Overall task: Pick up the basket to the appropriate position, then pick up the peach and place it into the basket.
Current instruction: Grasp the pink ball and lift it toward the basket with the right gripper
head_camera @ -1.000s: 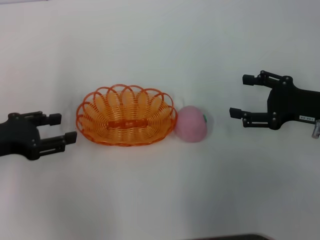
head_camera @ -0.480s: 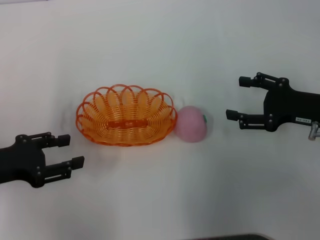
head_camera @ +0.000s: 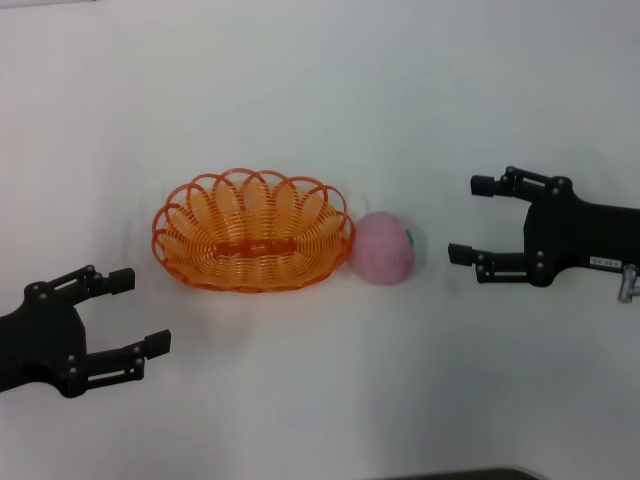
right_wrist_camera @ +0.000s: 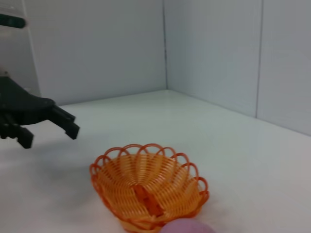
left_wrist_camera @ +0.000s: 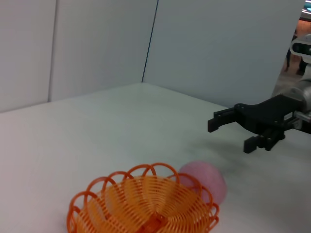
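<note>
The basket [head_camera: 251,231] is lying on the white surface [head_camera: 320,80] with its long axis running left-right, the peach [head_camera: 382,248] touching its right end. The left claw [head_camera: 136,312] is hovering wide open nearest the basket's left end; the right claw [head_camera: 470,220] is gaping toward the peach.

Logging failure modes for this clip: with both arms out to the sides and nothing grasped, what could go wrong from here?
1. The peach touches the basket at its right rim; moving the basket could set the round peach rolling.
2. The right end effector, open and level with the peach, might push it against the basket instead of enclosing it.
3. The left end effector, open near the basket's front left, may slip on the looped rim.
</note>
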